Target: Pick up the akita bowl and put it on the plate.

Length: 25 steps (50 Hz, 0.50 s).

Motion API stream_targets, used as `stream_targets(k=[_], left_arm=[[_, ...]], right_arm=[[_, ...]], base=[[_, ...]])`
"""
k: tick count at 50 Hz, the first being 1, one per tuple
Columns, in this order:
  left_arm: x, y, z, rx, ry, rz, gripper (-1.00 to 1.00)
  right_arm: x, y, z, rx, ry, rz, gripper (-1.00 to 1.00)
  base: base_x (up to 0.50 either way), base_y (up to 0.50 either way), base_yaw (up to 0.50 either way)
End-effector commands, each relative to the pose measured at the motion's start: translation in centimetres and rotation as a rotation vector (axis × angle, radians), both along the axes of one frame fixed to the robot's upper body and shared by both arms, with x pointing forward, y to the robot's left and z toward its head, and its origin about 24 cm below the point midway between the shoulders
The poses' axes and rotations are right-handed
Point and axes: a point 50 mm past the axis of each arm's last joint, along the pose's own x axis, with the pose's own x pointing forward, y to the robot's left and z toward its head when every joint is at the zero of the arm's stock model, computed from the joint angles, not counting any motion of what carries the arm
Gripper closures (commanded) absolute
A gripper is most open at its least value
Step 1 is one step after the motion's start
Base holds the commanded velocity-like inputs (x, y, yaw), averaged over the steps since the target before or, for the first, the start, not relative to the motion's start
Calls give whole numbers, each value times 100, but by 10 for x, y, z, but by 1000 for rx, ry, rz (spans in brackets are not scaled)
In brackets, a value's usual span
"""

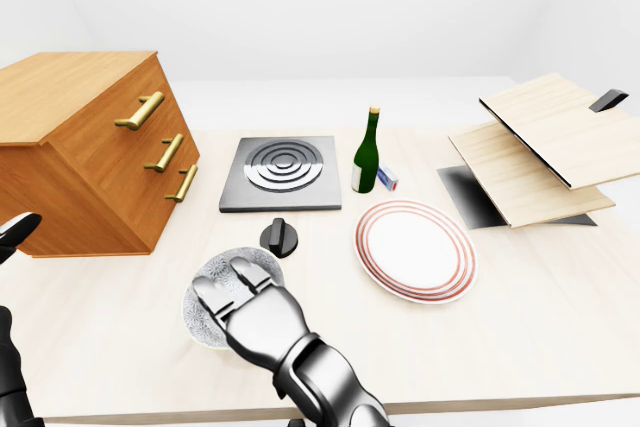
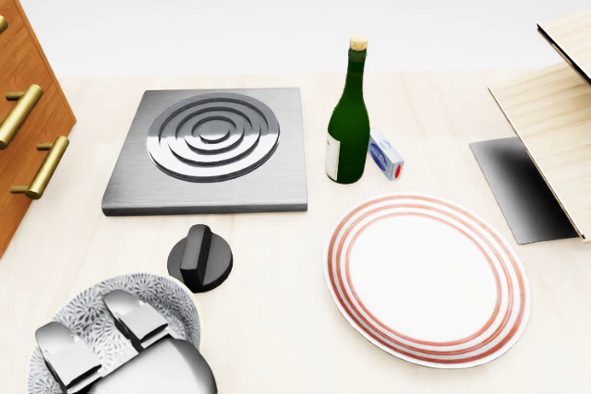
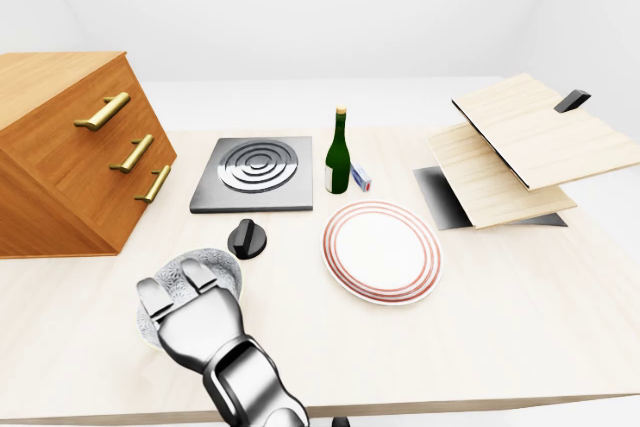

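The akita bowl [image 1: 264,266], white with a grey speckled pattern, rests on the table at the lower left of the left-eye view. My right hand [image 1: 228,279], silver, comes up from the bottom edge and lies over the bowl's near rim. Its fingers [image 2: 135,316] stretch into the bowl and do not close round it; the thumb is hidden. To the right of the bowl lies the white plate with red rings [image 1: 415,250], with nothing on it. At the left edge a black shape shows part of my left hand [image 1: 18,232]; its fingers cannot be made out.
A black knob [image 1: 279,236] stands between bowl and stove plate [image 1: 283,174]. A green bottle [image 1: 367,155] and a small box [image 1: 388,180] stand just above the plate. A wooden drawer cabinet [image 1: 85,152] is at left, a wooden rack [image 1: 540,147] at right.
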Motion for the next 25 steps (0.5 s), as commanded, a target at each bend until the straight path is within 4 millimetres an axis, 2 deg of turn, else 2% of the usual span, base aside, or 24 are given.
stream_targets(k=[1,14,25], left_arm=[[0,0,0,-1,1,1,-100],[0,0,-1,-3,3,0,-100],[0,0,0,-1,2,0,-100]], right_arm=[[-1,-2,-11,10,29,-4,-100],[-1,-2,-22,7,57,-9,-100],[0,-1,-22,4,62,-6,-100]], base=[[0,0,0],[0,0,0],[0,0,0]])
